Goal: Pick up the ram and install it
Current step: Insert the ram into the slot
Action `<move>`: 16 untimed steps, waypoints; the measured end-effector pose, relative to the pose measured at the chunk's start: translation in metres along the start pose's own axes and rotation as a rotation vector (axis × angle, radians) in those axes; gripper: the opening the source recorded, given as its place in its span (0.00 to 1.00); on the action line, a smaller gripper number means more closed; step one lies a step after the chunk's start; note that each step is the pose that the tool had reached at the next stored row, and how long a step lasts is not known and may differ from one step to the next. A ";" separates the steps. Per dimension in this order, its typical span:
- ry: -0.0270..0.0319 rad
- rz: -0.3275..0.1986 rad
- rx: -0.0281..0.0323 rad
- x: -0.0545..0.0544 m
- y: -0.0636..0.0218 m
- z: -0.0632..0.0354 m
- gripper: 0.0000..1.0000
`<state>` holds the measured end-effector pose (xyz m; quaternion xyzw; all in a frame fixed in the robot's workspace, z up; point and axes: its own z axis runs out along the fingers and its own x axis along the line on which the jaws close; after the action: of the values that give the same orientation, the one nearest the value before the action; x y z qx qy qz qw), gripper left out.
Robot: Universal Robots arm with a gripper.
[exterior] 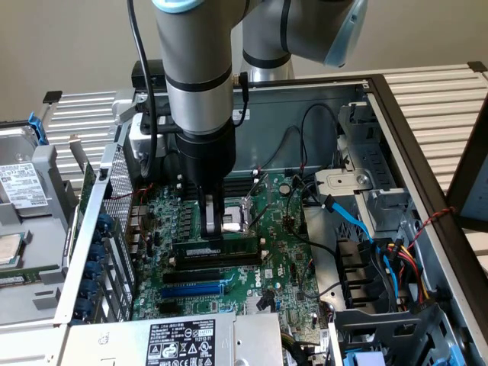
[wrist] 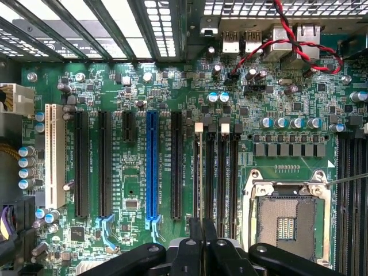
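The ram (exterior: 232, 248), a thin dark-green stick with black chips, stands on edge across the green motherboard (exterior: 282, 259), just in front of the metal CPU socket (exterior: 238, 217). My gripper (exterior: 212, 229) comes straight down onto its middle, shut with nothing between its fingers. In the wrist view the ram (wrist: 199, 184) shows edge-on as a thin dark line running out from beneath the black fingers (wrist: 192, 253) of my gripper (wrist: 202, 244), in line with the black memory slots (wrist: 224, 172) with white end clips. Whether the ram sits down in a slot, I cannot tell.
A blue expansion slot (exterior: 194, 290) (wrist: 152, 167) and long black slots lie beside the memory slots. Loose cables (exterior: 381, 244) and a drive cage fill the exterior view's right. A power supply (exterior: 179, 341) sits at the front, and the case's perforated wall (exterior: 114, 198) rises at the left.
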<state>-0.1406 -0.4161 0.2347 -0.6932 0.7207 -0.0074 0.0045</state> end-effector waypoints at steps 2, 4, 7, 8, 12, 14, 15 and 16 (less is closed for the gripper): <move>0.0004 0.000 0.0014 -0.001 0.0000 -0.0007 0.12; 0.0009 0.000 0.0026 -0.001 0.0000 -0.0019 0.12; 0.0007 0.000 0.0038 -0.002 0.0000 -0.0019 0.12; 0.0007 0.000 0.0050 -0.002 0.0000 -0.0018 0.12; 0.0010 0.002 0.0074 -0.002 0.0000 -0.0019 0.12; 0.0011 0.003 0.0073 -0.002 0.0000 -0.0019 0.12; 0.0012 0.006 0.0073 -0.001 0.0000 -0.0019 0.12; 0.0013 0.010 0.0073 -0.001 0.0000 -0.0020 0.12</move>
<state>-0.1407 -0.4146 0.2367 -0.6894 0.7243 -0.0105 0.0066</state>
